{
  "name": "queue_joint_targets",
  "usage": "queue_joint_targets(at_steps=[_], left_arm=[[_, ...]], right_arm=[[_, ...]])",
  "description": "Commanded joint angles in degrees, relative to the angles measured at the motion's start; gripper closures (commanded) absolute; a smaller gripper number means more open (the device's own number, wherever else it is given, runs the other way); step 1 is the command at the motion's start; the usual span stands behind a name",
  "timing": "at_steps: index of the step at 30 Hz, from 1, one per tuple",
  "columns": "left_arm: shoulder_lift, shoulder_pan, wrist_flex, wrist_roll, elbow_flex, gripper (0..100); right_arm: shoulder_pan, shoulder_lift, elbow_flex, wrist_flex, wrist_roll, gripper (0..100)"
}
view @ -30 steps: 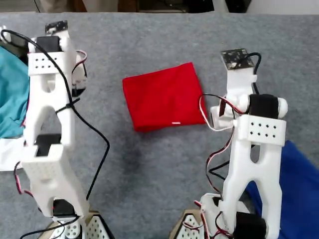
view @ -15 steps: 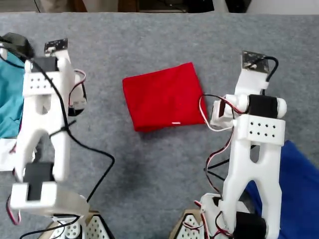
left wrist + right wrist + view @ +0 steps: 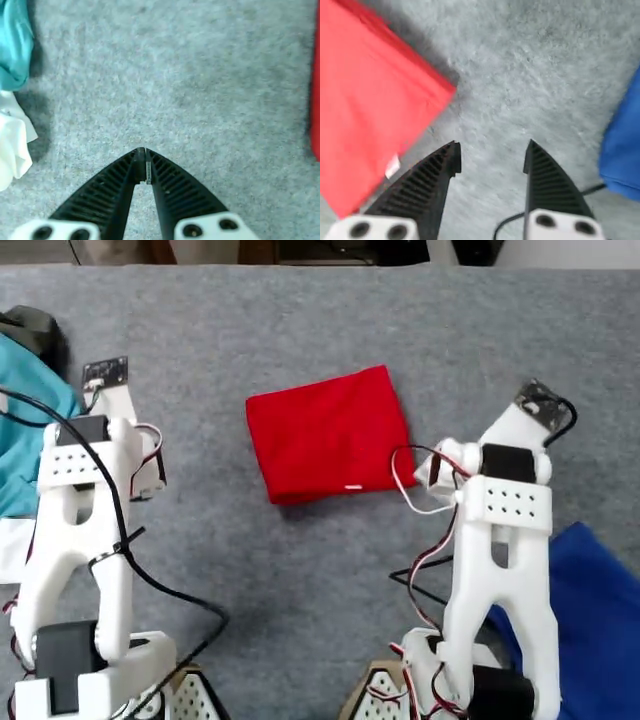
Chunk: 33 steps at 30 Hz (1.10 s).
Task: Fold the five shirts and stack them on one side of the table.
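Note:
A folded red shirt (image 3: 328,433) lies flat in the middle of the grey table, and its edge (image 3: 316,90) and corner (image 3: 367,115) reach into the wrist views. My left gripper (image 3: 142,155) is shut with nothing in it, over bare carpet between the red shirt and a teal shirt (image 3: 22,430) at the table's left edge. A white shirt (image 3: 12,145) lies beside the teal one (image 3: 15,42). My right gripper (image 3: 491,150) stands open and empty just off the red shirt's right side. A blue shirt (image 3: 590,610) lies at the table's right front, also seen as a blue shirt (image 3: 622,145) near the right gripper.
Both white arms (image 3: 75,540) (image 3: 500,570) rise from bases at the table's front edge, with loose black and red cables (image 3: 420,580) beside them. A dark object (image 3: 30,325) sits at the far left above the teal shirt. Grey carpet (image 3: 300,320) lies bare behind the red shirt.
Both arms have drawn back toward the front of the table. The right arm turned its gripper, which stays just off the red shirt. The red shirt has not moved.

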Motion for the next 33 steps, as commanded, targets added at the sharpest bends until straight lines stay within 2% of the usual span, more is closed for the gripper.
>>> queue_joint_targets(at_steps=[1, 6, 10, 16, 21, 33], left_arm=[[-2.59, -0.97, -1.32, -0.35, 0.88, 98], [-2.33, -0.97, -4.4, 0.09, 3.6, 98], [-2.15, -0.97, -9.14, 0.18, 7.91, 98], [-2.15, -0.97, -25.67, 0.09, 17.23, 98], [-2.77, -0.79, -44.57, 1.93, 28.13, 98], [-2.24, -1.05, -45.19, 1.93, 27.43, 98]], right_arm=[[-0.75, -1.54, 0.75, -4.75, -4.4, 77.1], [-6.55, 0.92, 0.75, -8.7, -10.11, 77.2], [-8.4, 7.87, -0.31, -13.54, -14.86, 77.3], [-8.4, 17.36, -7.16, -14.42, -21.36, 77.4], [-9.1, 23.69, -11.56, -14.15, -23.82, 77.4], [-14.2, 28.35, -14.11, -15.38, -26.02, 77.4]])
